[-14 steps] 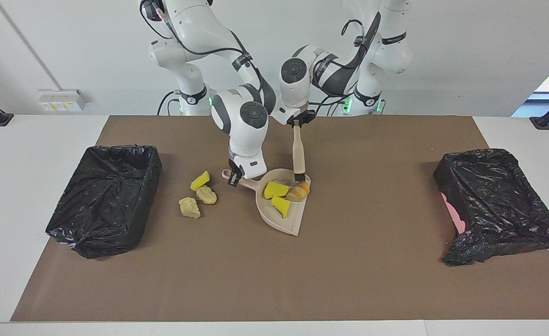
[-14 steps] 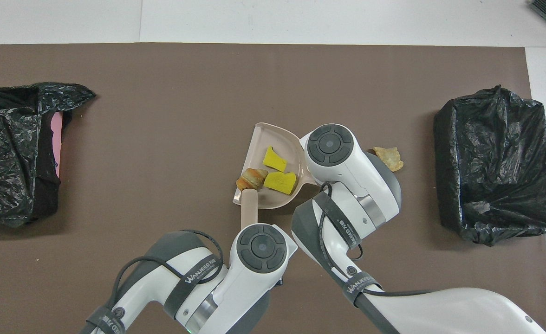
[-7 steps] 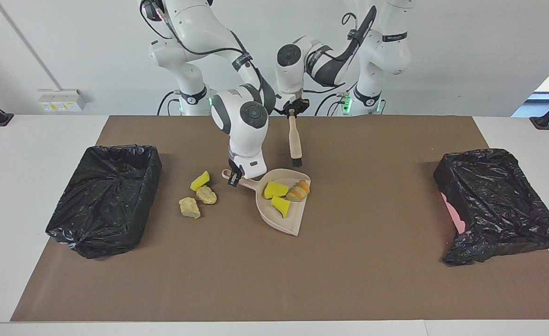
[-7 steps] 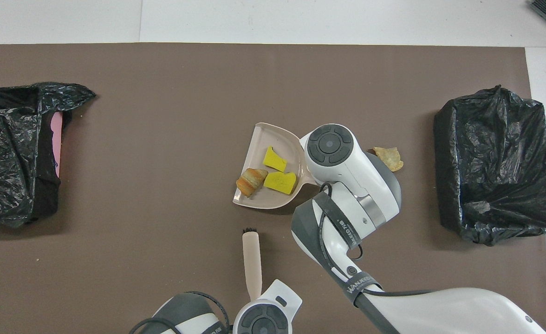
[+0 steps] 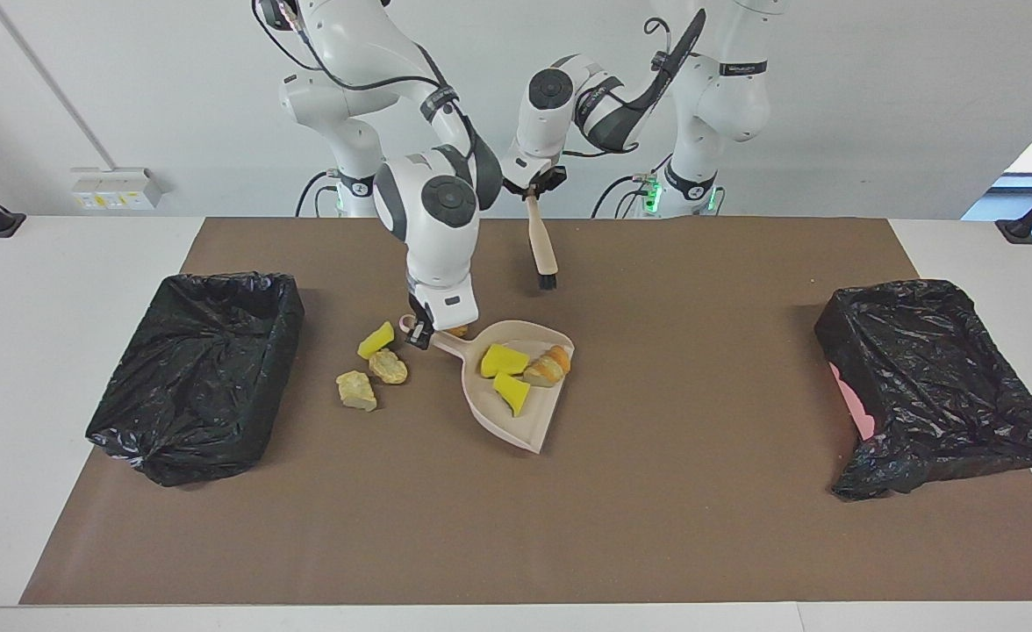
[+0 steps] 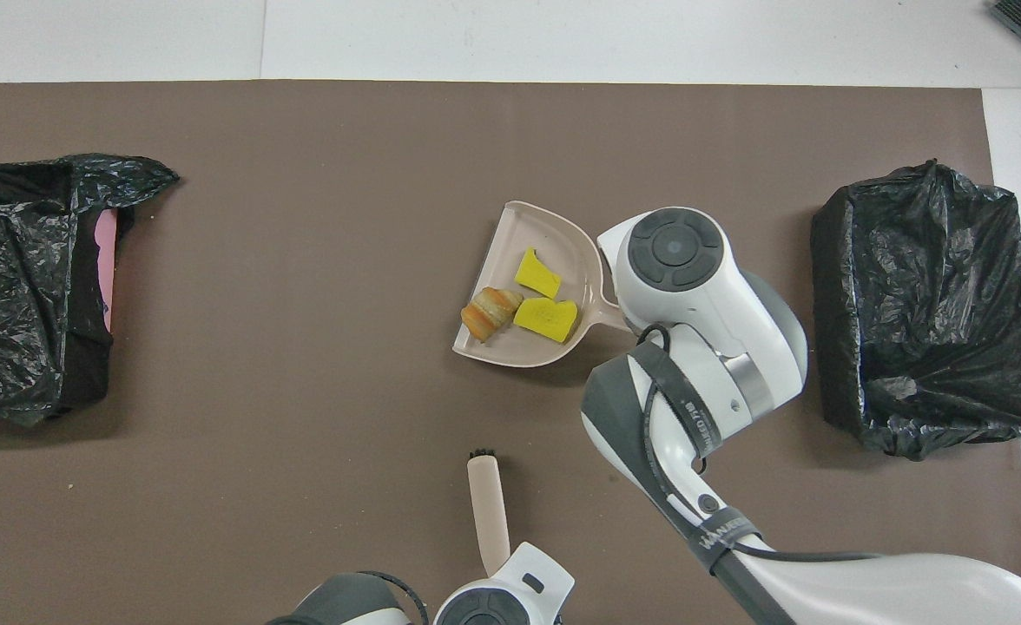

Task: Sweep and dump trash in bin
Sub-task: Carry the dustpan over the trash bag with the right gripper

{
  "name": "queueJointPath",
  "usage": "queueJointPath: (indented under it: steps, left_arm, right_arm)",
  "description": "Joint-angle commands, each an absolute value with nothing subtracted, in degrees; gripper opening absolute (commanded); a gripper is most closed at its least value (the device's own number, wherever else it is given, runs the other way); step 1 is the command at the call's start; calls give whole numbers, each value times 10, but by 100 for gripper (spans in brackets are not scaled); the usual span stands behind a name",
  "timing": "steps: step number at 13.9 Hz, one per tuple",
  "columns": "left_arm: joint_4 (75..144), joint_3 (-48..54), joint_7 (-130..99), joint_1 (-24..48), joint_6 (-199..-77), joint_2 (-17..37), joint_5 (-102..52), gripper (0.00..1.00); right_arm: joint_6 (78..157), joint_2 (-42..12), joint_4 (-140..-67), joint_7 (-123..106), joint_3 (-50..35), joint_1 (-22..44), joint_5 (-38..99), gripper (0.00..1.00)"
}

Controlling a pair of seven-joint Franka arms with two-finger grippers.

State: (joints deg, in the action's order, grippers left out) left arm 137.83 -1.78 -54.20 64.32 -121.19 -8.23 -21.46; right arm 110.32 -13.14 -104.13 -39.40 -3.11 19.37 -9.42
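Dustpan [image 5: 516, 412] shifted with yellow-and-tan trash [image 5: 520, 367], right jaws clamped on handle; left clamping brush [image 5: 541, 246].

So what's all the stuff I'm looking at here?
dustpan: one, beige, mid-mat, handle in the right gripper.
trash in dustpan: three pieces, two yellow, one golden-brown.
loose trash: four pieces, one yellow, two tan, one brown, on the mat between the dustpan and the bin at the right arm's end.
brush: one, beige with black bristles, hanging from the left gripper.
bins: two, black-lined, one at each end of the mat.
mat: one, brown, covering the white table.
right gripper: shut on the dustpan handle.
left gripper: shut on the brush, raised.
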Motion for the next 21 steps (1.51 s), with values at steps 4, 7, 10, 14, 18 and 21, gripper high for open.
queueJointPath:
  steps: [4, 7, 10, 14, 18, 21]
  left_arm:
    - [1395, -26, -498, 660, -1233, -77, -249, 0]
    - [1388, -27, -495, 659, -1242, -61, -250, 0]
    - [1387, -28, -478, 657, -1256, -47, -250, 0]
    - [1384, -28, -479, 655, -1252, -47, -250, 21]
    - [1354, -35, -476, 623, -1275, -20, -241, 100]
    - [1296, -36, -443, 571, -1273, -17, -206, 100]
  right_arm:
    - [1004, -21, -1012, -482, -32, 77, -62, 0]
    - [945, 31, -1011, -576, -26, -10, -63, 0]
    - [926, 36, -1008, -701, -15, -108, -88, 0]
    - [975, 40, -1012, -813, -12, -202, -186, 0]
    - [1064, 37, -1045, -833, -12, -233, -298, 0]
    - [1124, 27, -1083, -832, -12, -225, -396, 0]
